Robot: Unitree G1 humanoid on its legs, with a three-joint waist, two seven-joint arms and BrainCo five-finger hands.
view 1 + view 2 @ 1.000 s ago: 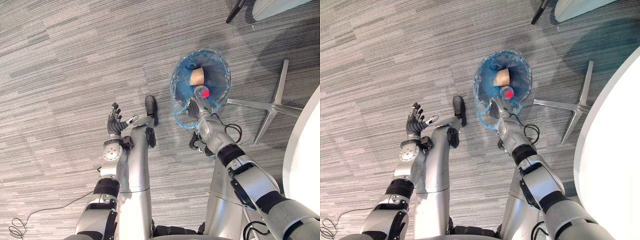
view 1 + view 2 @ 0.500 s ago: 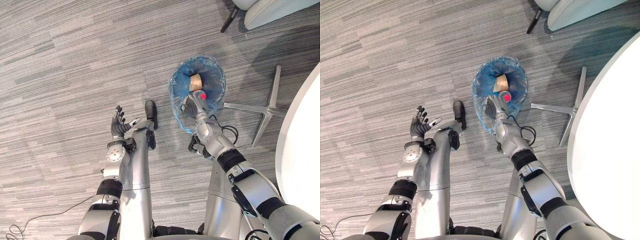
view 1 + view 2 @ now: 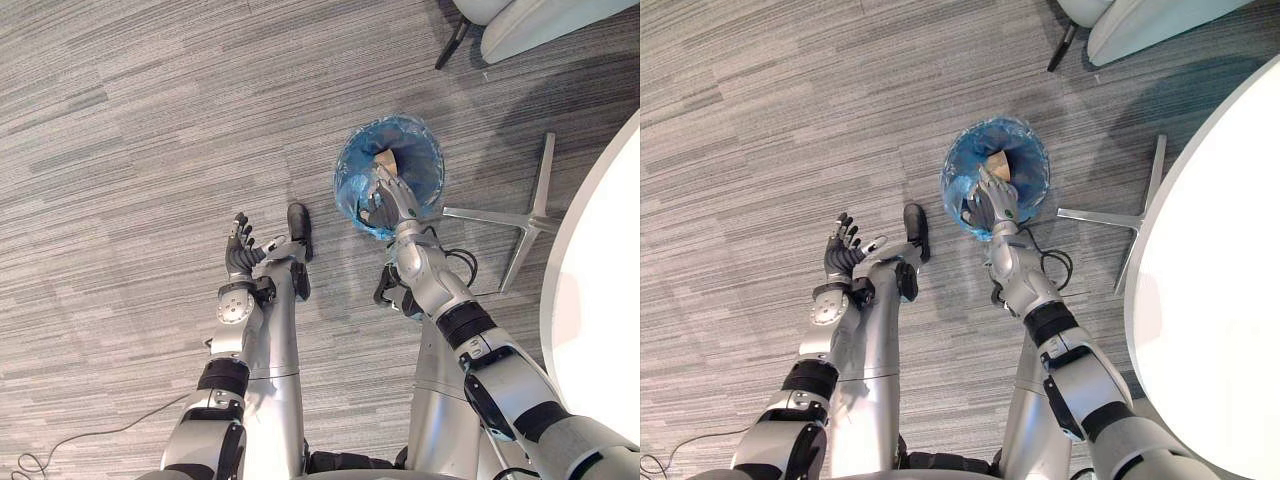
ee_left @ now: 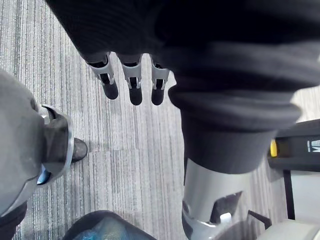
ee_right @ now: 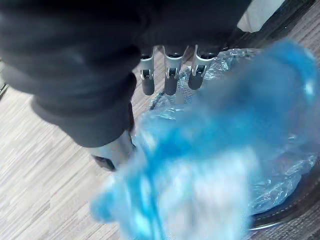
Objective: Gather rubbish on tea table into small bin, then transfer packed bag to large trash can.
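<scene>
The right hand [image 3: 385, 195] is moving over the small bin [image 3: 442, 162], fingers straight, nothing gripped; the left hand [image 3: 238, 256] is held open above the carpet [image 3: 140, 140]. Imo the blue bag [image 3: 350, 188] should be pinched by its near rim first, so the paper cup [image 3: 386, 160] is kept inside.

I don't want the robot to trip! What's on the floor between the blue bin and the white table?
A silver star-shaped metal base lies on the carpet there, seen in both eye views.
</scene>
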